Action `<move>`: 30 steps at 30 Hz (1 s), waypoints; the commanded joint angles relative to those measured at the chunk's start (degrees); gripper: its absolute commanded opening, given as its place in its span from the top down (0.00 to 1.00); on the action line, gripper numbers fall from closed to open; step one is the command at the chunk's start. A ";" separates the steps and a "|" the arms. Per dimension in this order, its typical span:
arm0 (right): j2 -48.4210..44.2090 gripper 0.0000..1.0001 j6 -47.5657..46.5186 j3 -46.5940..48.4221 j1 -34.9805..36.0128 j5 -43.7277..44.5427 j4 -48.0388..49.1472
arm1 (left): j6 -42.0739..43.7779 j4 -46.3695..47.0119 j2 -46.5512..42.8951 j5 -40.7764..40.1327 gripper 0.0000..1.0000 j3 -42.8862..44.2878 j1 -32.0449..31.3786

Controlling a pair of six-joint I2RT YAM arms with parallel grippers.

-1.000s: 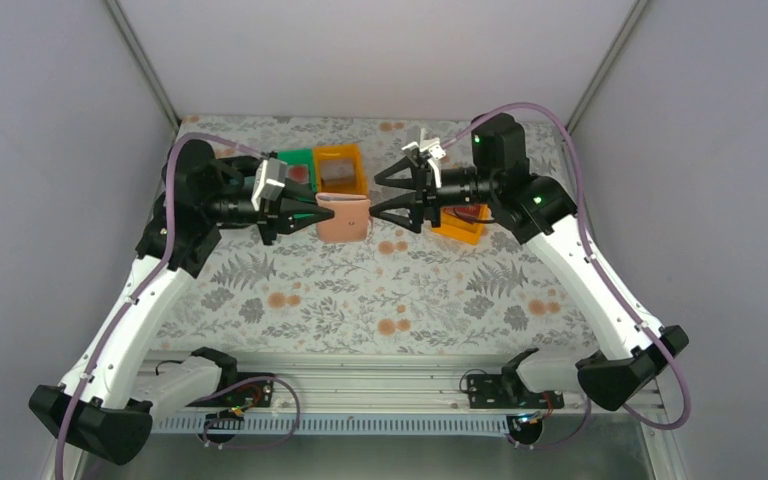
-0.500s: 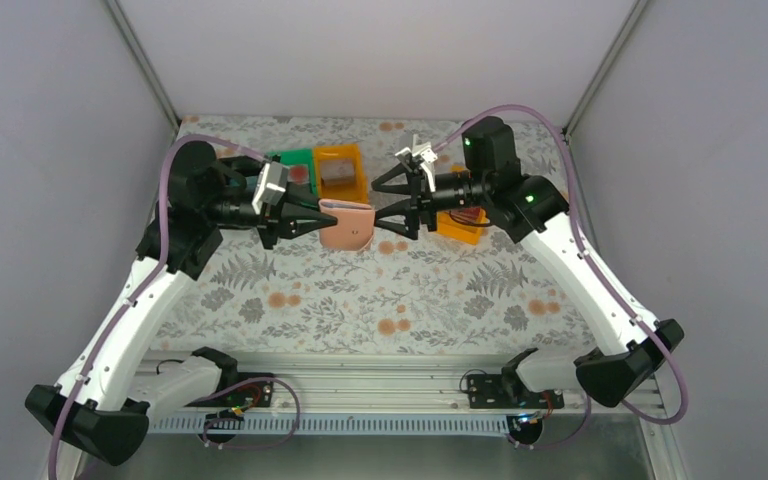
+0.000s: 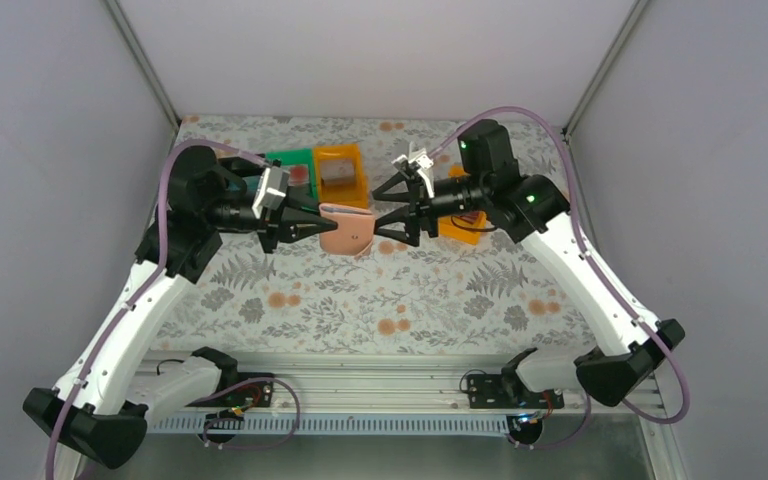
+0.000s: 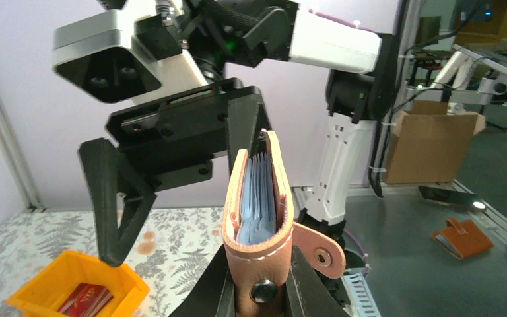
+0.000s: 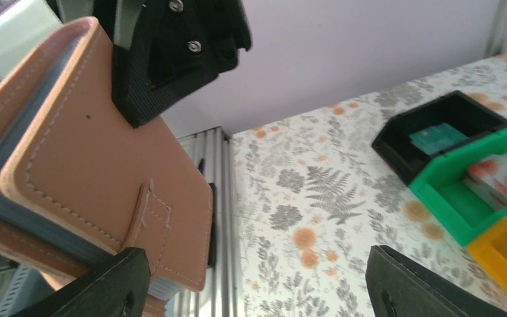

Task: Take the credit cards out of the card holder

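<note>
Right fingers (image 4: 115,198) have advanced, wide open and empty, beside the holder (image 4: 257,198) clamped by left fingers (image 4: 212,294); extraction appears imminent.

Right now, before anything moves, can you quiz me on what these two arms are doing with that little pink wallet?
1. True or false: the right gripper is clamped shut on the card holder.
2. In the right wrist view, which bin holds the teal card? A. black bin B. green bin C. orange bin
3. Fill in: the card holder is gripped by the ____ gripper.

Key:
1. False; its jaws stand open.
2. A.
3. The left gripper.
</note>
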 commanded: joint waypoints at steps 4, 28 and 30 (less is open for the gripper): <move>-9.16 0.13 8.96 -2.71 1.91 24.06 1.95 | -6.10 2.76 -1.17 -29.22 0.98 -1.98 0.25; 3.06 0.15 33.01 4.74 16.85 54.79 8.94 | -22.92 6.29 -4.23 -47.47 0.98 -9.32 0.60; 3.40 0.15 33.79 4.59 16.87 55.59 9.02 | -22.86 6.29 -4.61 -47.56 0.98 -9.59 0.60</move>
